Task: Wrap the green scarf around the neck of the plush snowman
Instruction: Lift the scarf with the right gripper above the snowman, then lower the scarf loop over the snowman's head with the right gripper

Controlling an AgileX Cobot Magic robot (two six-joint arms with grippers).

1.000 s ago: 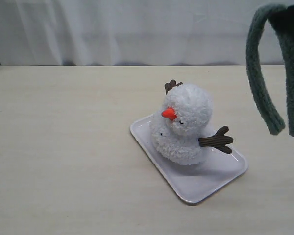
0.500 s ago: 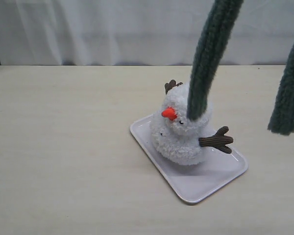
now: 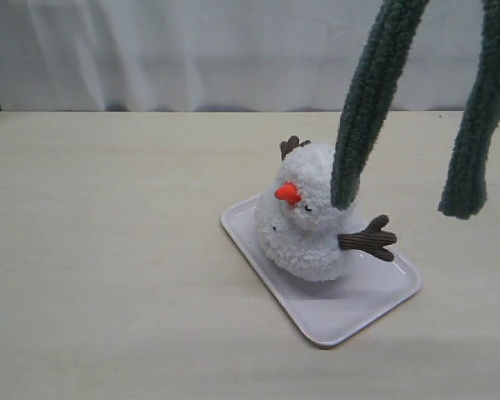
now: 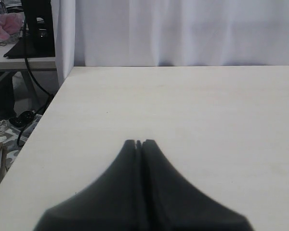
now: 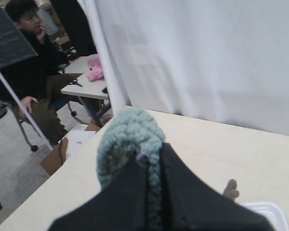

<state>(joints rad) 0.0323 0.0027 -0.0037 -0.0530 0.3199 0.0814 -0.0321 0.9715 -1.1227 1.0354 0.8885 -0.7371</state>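
Green scarf [image 3: 364, 108] hangs in 2 strands from my right gripper [image 5: 151, 155], fingers clamped on its middle fold. 1 end dangles at plush snowman [image 3: 308, 225] head, contact unclear; other well apart at right. I judge it light, limp, ribbed knit, grippy; best held mid-length. Snowman fluffy, 2-ball, seated on glossy white tray [image 3: 358, 312]. Left gripper [image 4: 138, 143] pressed together, empty, over pale table [image 3: 108, 250].

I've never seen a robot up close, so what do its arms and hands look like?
Only the gripper ends show. The left gripper is two matt black fingers, broad at the base, tapering wedge-like to small blunt tips. The right gripper looks the same: dark, plain, wedge-shaped. No cables or markings are visible, and the arms themselves are out of every view.
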